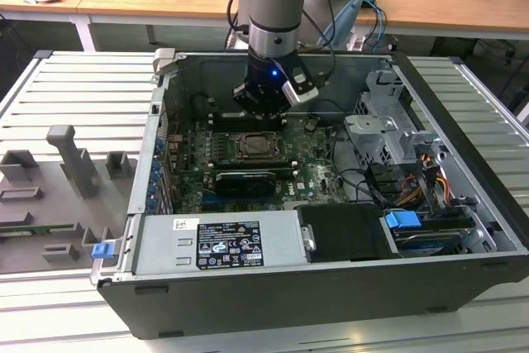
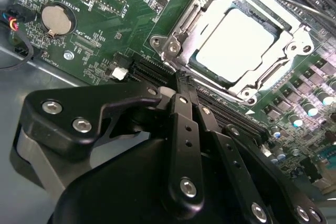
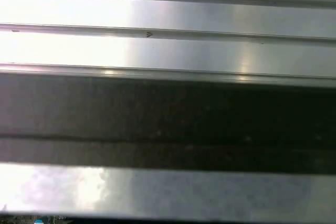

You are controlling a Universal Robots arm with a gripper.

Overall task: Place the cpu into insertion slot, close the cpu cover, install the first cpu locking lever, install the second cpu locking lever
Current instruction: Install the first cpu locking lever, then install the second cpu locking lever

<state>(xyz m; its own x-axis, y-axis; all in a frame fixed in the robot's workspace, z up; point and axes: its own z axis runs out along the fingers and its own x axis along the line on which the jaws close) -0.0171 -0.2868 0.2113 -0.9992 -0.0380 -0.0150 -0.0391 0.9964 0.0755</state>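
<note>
The cpu [image 2: 233,40] shows its pale silver top, lying flat in the insertion slot [image 2: 173,45] on the green board [image 2: 105,3]. The silver cpu cover [image 2: 195,24] lies down around it, framing the chip through its window. My gripper [image 2: 181,80] hangs just off one edge of the socket, its black fingers [image 2: 184,114] pressed together with nothing between them. In the exterior view the gripper [image 1: 263,113] hovers inside the open computer case, just behind the insertion slot [image 1: 256,148].
A long black card [image 1: 244,179] lies in front of the socket. The power supply [image 1: 219,241] fills the case's near side, a drive cage [image 1: 380,134] and cables the exterior view's right. Grey fixtures [image 1: 74,163] stand on the ribbed table [image 3: 168,45]. A coin battery [image 2: 55,20] sits on the board.
</note>
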